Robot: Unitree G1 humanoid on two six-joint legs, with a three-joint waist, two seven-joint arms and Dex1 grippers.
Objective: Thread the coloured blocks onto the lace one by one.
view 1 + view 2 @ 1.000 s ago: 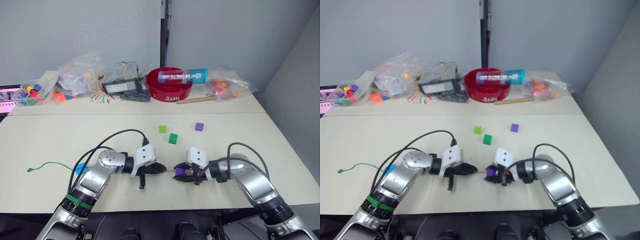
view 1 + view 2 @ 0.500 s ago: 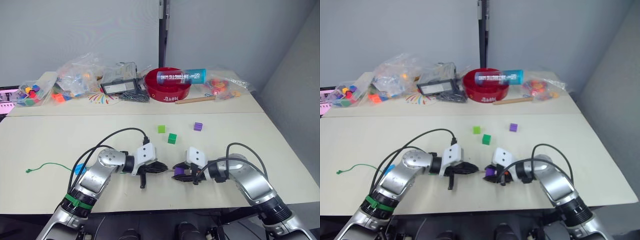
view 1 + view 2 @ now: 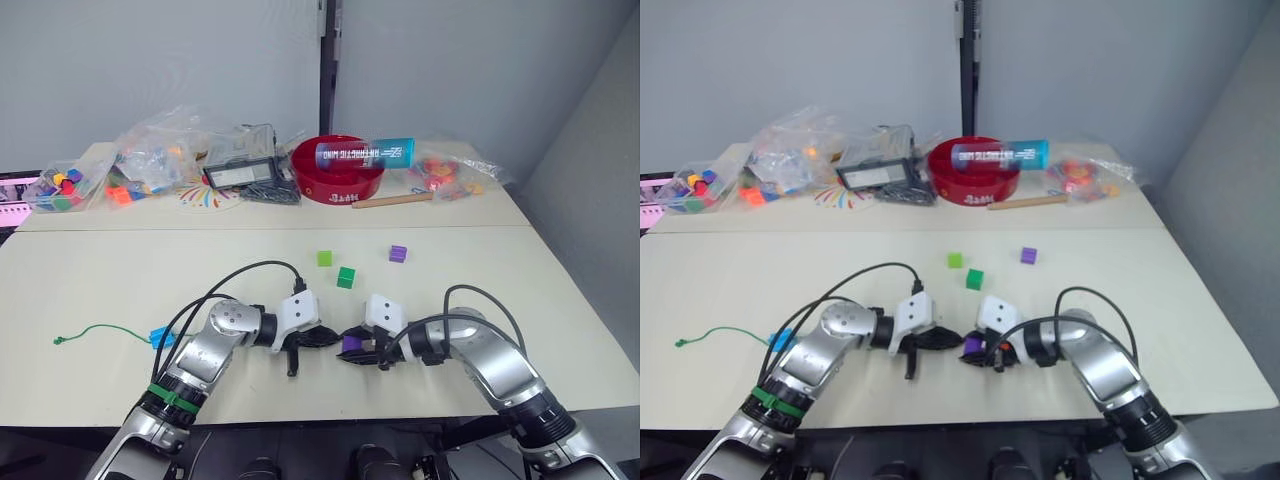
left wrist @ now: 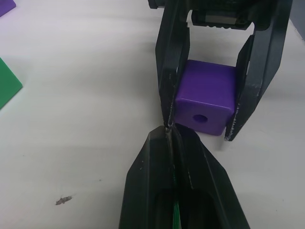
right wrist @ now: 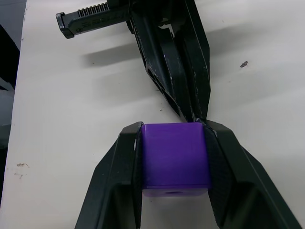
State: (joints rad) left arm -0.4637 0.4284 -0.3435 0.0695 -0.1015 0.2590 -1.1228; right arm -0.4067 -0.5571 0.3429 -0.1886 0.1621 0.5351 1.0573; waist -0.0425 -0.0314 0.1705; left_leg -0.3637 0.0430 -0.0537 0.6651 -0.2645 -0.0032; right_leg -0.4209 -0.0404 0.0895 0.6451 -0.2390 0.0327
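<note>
The left claw [image 4: 167, 131], pinched shut on the lace [image 4: 175, 217], has closed in on the right claw [image 5: 172, 138], which is clamped on a purple block [image 4: 208, 101]. The tips now nearly touch, the lace end meeting the right claw's finger beside the block's hole, so threading seems imminent. A blue block [image 3: 160, 335] sits on the lace already; three lie loose on the tabletop [image 3: 90, 280].

We see a purple block [image 4: 207, 102] clamped between the right jaws, hole facing the left jaws — those pinch the green lace [image 4: 176, 215].
</note>
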